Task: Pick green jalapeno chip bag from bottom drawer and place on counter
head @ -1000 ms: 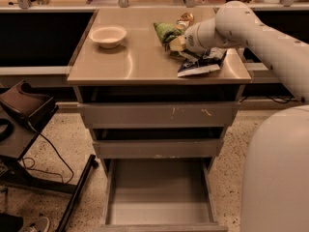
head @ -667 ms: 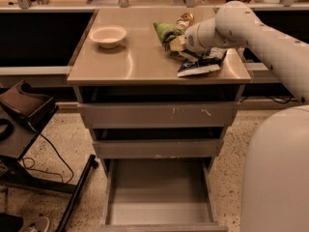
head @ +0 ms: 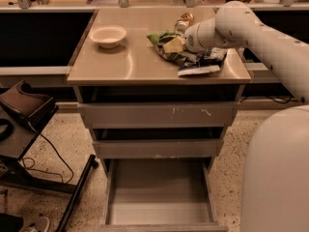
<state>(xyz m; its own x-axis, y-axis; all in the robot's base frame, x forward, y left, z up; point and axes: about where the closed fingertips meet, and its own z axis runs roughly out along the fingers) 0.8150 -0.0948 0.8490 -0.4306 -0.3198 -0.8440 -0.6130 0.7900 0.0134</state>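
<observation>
The green jalapeno chip bag (head: 165, 43) lies crumpled on the tan counter (head: 130, 62), right of its middle. My gripper (head: 182, 42) is at the end of the white arm that reaches in from the right, and it sits right at the bag's right side, low over the counter. The arm's wrist hides where the gripper meets the bag. The bottom drawer (head: 159, 204) is pulled out and nothing shows inside it.
A blue-and-white chip bag (head: 203, 64) lies by the counter's right front edge under my arm. A pale bowl (head: 108, 35) stands at the back left, and a can (head: 184, 21) at the back. The two upper drawers (head: 159, 115) are shut. A dark side table (head: 21, 115) stands at the left.
</observation>
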